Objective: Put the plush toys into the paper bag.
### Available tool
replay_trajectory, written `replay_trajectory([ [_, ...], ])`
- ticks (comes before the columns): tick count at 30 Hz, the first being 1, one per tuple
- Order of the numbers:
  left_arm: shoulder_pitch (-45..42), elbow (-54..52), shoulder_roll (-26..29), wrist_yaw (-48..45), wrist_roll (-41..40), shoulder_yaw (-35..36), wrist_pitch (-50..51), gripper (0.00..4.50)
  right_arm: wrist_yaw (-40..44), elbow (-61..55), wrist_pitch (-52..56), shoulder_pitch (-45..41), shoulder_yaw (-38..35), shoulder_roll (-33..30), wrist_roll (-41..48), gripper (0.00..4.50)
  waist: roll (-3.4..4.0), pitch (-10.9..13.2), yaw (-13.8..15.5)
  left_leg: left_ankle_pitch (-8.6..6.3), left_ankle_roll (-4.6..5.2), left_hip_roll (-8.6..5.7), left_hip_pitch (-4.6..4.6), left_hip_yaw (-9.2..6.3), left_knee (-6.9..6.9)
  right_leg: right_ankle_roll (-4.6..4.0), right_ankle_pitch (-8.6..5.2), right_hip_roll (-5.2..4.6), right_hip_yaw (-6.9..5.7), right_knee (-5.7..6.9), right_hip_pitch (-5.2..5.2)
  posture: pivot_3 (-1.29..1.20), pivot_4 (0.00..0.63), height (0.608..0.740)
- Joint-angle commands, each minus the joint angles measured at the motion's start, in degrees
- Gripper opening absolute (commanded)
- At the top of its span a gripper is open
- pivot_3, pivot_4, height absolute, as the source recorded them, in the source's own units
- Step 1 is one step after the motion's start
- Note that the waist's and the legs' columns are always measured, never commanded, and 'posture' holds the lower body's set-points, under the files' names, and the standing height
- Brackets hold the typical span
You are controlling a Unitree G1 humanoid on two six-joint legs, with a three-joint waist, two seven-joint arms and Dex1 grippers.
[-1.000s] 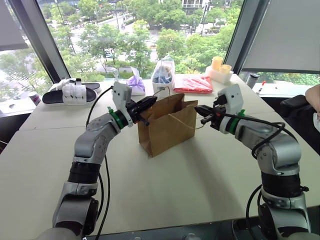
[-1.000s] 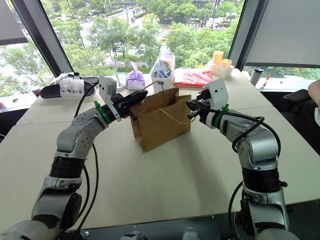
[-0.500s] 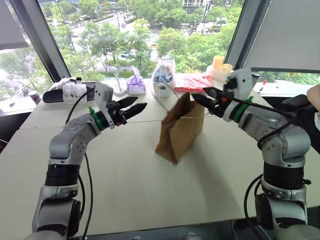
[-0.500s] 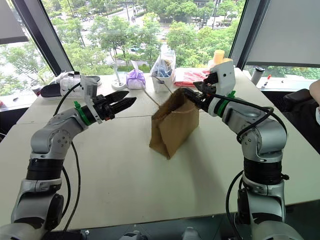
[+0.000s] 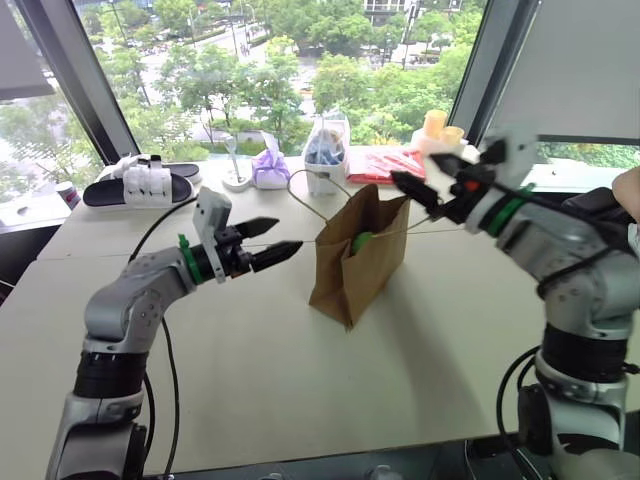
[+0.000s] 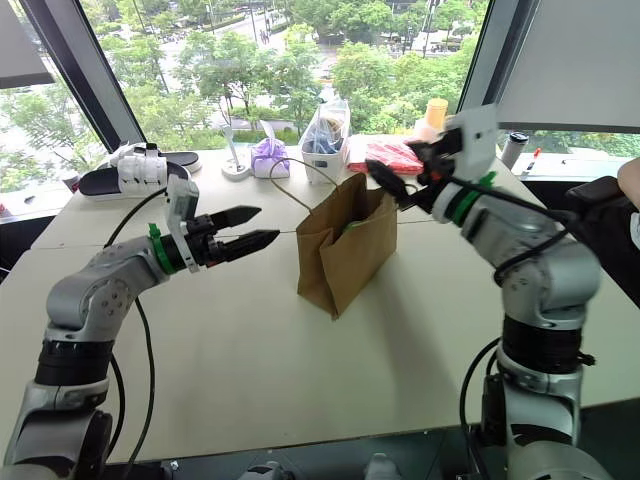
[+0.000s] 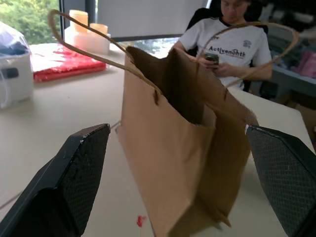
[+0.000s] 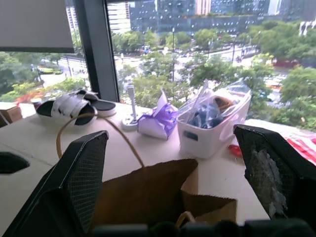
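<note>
The brown paper bag point(image 5: 352, 262) stands upright and open at the table's middle, its thin loop handles point(image 5: 309, 191) hanging free. A green plush toy point(image 5: 362, 241) peeks out of its mouth; the orange toy is hidden. My left gripper point(image 5: 288, 234) hovers level just left of the bag, open and empty, with the bag point(image 7: 187, 148) framed between its fingers point(image 7: 74, 173). My right gripper point(image 5: 413, 168) hangs open above the bag's right top edge, holding nothing. From the right wrist view the bag's rim point(image 8: 148, 197) lies below the fingers point(image 8: 84, 182).
Along the window edge sit black-and-white sandals point(image 5: 140, 185), a purple tied pouch point(image 5: 270, 168), a white tub with a clear bag point(image 5: 326, 155), a red packet point(image 5: 385, 165) and yellow cups point(image 5: 440, 130). A seated person point(image 7: 232, 39) is beyond the table's right side.
Both grippers went from shut on the bag's handles to open, letting them drop. The left hand drew back and down, the right rose. The bag shifted right and turned.
</note>
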Motion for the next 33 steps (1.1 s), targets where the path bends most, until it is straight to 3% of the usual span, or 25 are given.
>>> replay_trajectory([
  [1,1.9,-5.3,0.6,0.0,-1.9,-0.3,1.3,4.50,-1.4,-4.8,1.5,3.3,-5.7,-1.8,3.2,4.40,-0.01,0.0,0.0,0.00,0.01,0.00,0.00,0.01,0.00,0.00,0.00,0.00,0.00,0.00,0.02,0.00,0.150,0.740],
  [5,3.3,-6.4,-0.6,0.9,-1.3,-1.4,1.1,4.50,-5.3,-8.1,3.8,8.4,-9.2,0.6,6.2,4.40,0.00,0.0,-0.1,0.00,0.01,0.02,0.04,0.03,0.01,-0.01,0.00,0.01,0.01,0.03,0.05,0.00,0.150,0.740],
  [10,3.1,-6.1,-2.2,1.7,0.2,-3.6,-0.3,4.50,-4.8,-11.9,3.4,18.3,-4.4,0.6,5.9,4.40,0.01,0.0,-0.1,0.00,0.01,0.02,0.06,0.09,0.03,-0.02,0.01,0.01,-0.01,0.05,0.10,0.00,0.150,0.740],
  [12,2.7,-5.7,-2.7,2.3,2.4,-5.3,-1.7,4.50,-4.6,-13.3,1.9,21.6,0.7,1.6,4.7,4.40,0.01,0.0,-0.2,0.00,0.02,0.01,0.07,0.12,0.03,-0.02,0.01,0.01,0.00,0.05,0.10,0.00,0.150,0.740],
  [15,2.0,-5.4,-4.0,3.4,4.1,-6.9,-2.8,4.50,-5.8,-14.3,-0.5,23.0,8.1,5.1,3.1,3.49,0.02,0.0,-0.4,0.00,0.01,0.03,0.11,0.15,0.02,-0.02,0.01,0.03,0.01,0.06,0.09,0.00,0.150,0.740],
  [20,1.5,-4.9,-6.4,4.9,5.9,-8.7,-3.9,4.50,-7.0,-9.2,-5.2,20.9,14.8,8.5,-1.9,0.88,0.02,0.0,-0.1,0.01,0.00,0.02,0.11,0.09,0.08,-0.03,0.02,0.03,0.02,0.07,0.10,0.00,0.150,0.740],
  [22,1.3,-4.1,-7.1,5.0,7.4,-9.8,-5.3,4.50,-6.4,-7.6,-6.5,20.1,16.3,8.9,-2.8,0.07,0.02,0.0,0.0,0.01,0.00,-0.01,0.11,0.07,0.12,-0.03,0.02,0.03,0.00,0.04,0.16,0.00,0.150,0.740],
  [33,-2.2,6.1,-17.7,12.2,16.5,-13.6,-13.5,4.50,-5.1,-4.4,-9.6,19.4,19.0,9.1,-5.8,0.07,0.01,0.0,-0.1,0.02,-0.01,-0.03,0.11,0.10,0.12,-0.03,0.02,0.03,-0.06,0.01,0.20,0.00,0.150,0.740],
])
